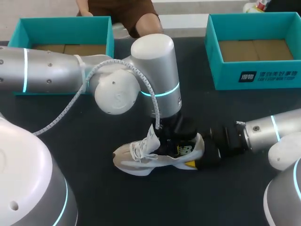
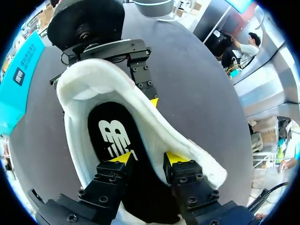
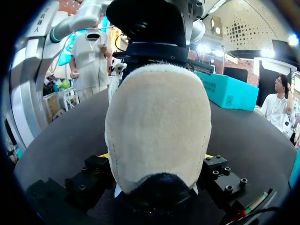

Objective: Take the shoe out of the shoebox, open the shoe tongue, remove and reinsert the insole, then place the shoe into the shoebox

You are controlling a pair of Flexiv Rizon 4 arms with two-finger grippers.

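A white and beige sneaker (image 1: 141,160) lies on the dark table, toe to the left, heel to the right. My left gripper (image 2: 148,158) reaches down into the shoe's opening with its fingers apart. The yellow tips hover, one just over the black insole (image 2: 110,136) with the white logo and one at the shoe's white side wall, gripping nothing. From the right, my right gripper (image 3: 155,155) clasps the shoe's heel (image 3: 157,126), one finger on each side. In the left wrist view one of its fingers (image 2: 143,77) presses on the outside of the collar.
Two open teal shoeboxes stand at the back: one at the left (image 1: 66,28) behind my left arm, one at the right (image 1: 256,70). A white cable hangs from my left arm (image 1: 61,70) towards the shoe.
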